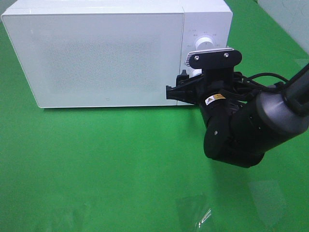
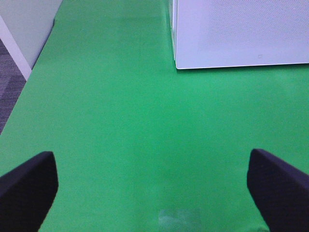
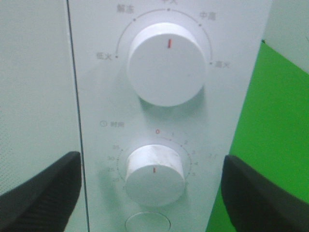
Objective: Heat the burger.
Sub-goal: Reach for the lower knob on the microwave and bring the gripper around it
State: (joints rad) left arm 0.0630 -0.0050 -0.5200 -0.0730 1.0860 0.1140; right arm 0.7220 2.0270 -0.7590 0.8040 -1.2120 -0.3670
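Black right gripper (image 3: 150, 186), fingers wide apart and empty, faces lower round dial (image 3: 154, 166) of white box microwave (image 1: 96, 53); left gripper (image 2: 154, 188) wide, empty, above green cloth (image 2: 120, 121).

You have a green-covered table (image 1: 96, 159) before you. A white microwave (image 1: 96, 53) stands on it toward the back, door closed. A shiny clear patch (image 1: 195, 212) lies near the front edge.
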